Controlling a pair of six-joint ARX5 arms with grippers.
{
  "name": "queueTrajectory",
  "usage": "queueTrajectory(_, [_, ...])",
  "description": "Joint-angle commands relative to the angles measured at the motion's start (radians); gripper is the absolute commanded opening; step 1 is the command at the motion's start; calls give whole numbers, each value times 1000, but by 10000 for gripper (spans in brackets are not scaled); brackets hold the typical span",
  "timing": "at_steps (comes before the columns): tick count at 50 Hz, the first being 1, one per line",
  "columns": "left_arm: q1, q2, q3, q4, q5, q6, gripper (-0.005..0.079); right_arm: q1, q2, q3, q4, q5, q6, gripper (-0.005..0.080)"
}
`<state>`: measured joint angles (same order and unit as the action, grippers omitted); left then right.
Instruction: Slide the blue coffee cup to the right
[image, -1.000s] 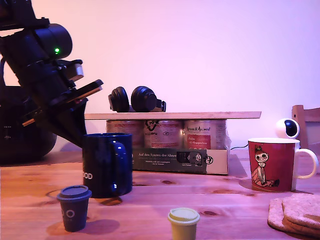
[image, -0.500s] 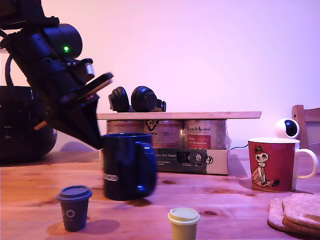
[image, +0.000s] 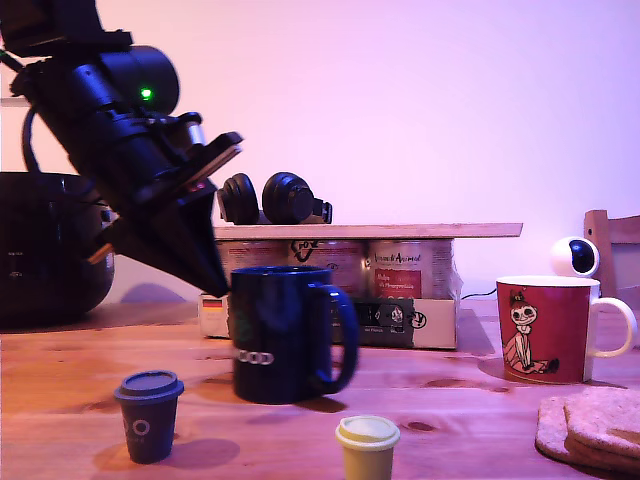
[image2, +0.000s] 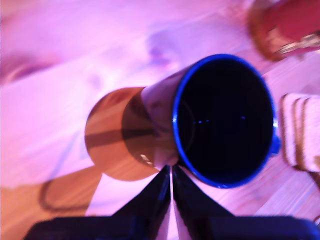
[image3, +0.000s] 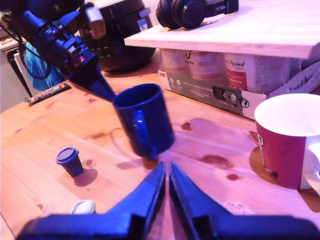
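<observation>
On the wooden table (image: 450, 400), the glossy navy ceramic mug (image: 282, 335) has shifted toward the exterior view's right; my first gripper (image2: 171, 172), jaws closed and empty, presses its rim; my second gripper (image3: 166, 170) likewise closed, empty.

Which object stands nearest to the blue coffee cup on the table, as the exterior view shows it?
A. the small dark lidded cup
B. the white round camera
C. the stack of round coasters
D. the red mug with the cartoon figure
A: in the exterior view the small dark lidded cup stands just toward the view's left of the blue coffee cup, while the red mug is far off at the view's right.
</observation>
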<state>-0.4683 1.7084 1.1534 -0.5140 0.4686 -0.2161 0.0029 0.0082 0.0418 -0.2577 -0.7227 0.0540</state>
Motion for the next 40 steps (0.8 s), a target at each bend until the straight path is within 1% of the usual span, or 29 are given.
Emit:
queueTrajectory(1, [-13,14,1,31,6,-8,-20,6,-6,7,10,0,-2,-12])
queueTrajectory(8, [-19,14,1,53,3,-19,-20,6,-6,7,10,0,-3,-12])
queueTrajectory(12, [-17,14,1,51,-19,-11,-20,6,-6,7,11,1,-3,-12])
queueTrajectory(22, [26,-4,1,50,-42,19,-20,6,-6,7,9,2,-3,-12])
queueTrajectory(27, [52,-34,1,50,-84,43,-20,6,-6,7,10,19,-3,-12])
queueTrajectory(35, [93,-95,1,41,-141,68,-20,6,-6,7,10,119,-3,-12])
queueTrajectory(40, [113,-130,1,35,-171,84,-20,5,-6,7,10,225,-8,-12])
